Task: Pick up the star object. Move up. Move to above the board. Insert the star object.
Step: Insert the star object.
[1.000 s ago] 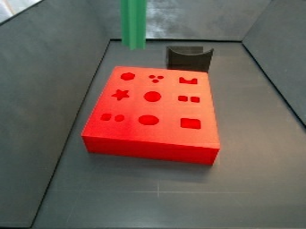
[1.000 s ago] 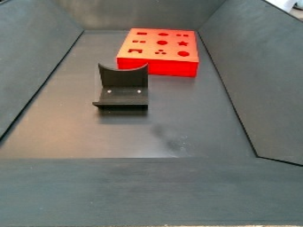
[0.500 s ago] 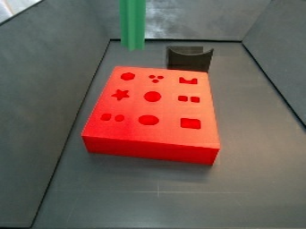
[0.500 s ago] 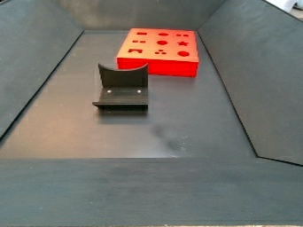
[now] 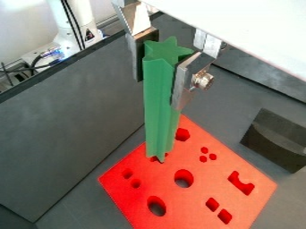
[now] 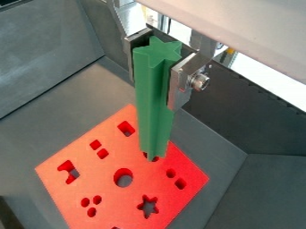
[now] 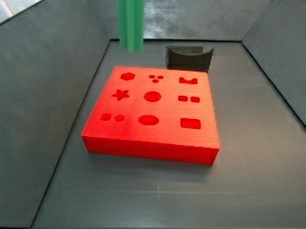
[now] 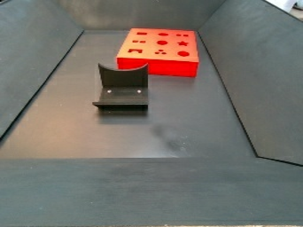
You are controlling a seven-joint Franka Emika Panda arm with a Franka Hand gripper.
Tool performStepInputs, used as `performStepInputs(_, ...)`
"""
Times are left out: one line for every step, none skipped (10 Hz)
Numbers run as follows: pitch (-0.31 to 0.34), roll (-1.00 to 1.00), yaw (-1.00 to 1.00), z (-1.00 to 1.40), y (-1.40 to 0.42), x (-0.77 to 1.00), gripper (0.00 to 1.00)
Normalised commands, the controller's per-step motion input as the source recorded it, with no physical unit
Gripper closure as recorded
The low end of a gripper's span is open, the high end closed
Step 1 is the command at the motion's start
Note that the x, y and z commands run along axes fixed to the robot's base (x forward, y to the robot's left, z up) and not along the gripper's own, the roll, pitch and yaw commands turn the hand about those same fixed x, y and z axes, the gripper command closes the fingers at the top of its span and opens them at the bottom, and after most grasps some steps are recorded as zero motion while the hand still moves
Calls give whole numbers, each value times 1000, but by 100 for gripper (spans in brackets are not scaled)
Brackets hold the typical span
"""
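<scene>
The pincer [image 5: 162, 55] is gripping the top of the green star peg [image 5: 160, 107] between its two silver fingers [image 5: 188, 79], and it is showing the same way in both wrist views [image 6: 159, 55]. The peg [image 6: 153, 103] is hanging upright in the air, its lower end well above the red board [image 5: 191, 179], which is lying flat on the dark worktop [image 8: 178, 124] beneath it. The top end of the peg is partly hidden by the finger plates, so how far it is reaching between them cannot be told.

In a side view only the lower length of the peg [image 7: 132, 22] is showing, cut off by the picture's upper edge (the pincer itself is out of that picture), and it is hanging near the far edge of the board [image 7: 153, 112]. In a side view from the opposite end the board [image 8: 160, 49] is lying far back and neither peg nor pincer is in view.

The dark grey holder [image 8: 120, 87] is standing apart from the board; in a wrist view it [image 5: 277, 139] is partly cut off at the picture's edge.
</scene>
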Motion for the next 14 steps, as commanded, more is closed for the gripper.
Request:
performStepInputs(27, 0, 0, -14, 0, -6, 100)
performStepInputs(24, 0, 0, -11, 0, 0, 100)
performStepInputs(34, 0, 0, -23, 0, 0, 100)
performStepInputs(11, 0, 0, 0, 0, 0, 100)
performStepInputs(0, -11, 0, 0, 14, 0, 100)
performStepInputs(0, 0, 0, 0, 23, 0, 100)
performStepInputs(0, 31, 0, -377, 74, 0, 100)
performStepInputs(-83, 106, 66, -629, 251, -209, 100)
performStepInputs(-137, 103, 157, -626, 340, -271, 100)
performStepInputs(-116, 103, 169, -617, 360, -191, 100)
performStepInputs(-83, 116, 177, -609, 323, -117, 100)
performStepInputs(-64, 141, 123, -651, 200, -54, 100)
performStepInputs(-74, 143, 71, -663, 129, -3, 100)
performStepInputs(-70, 141, 117, -640, 137, 0, 100)
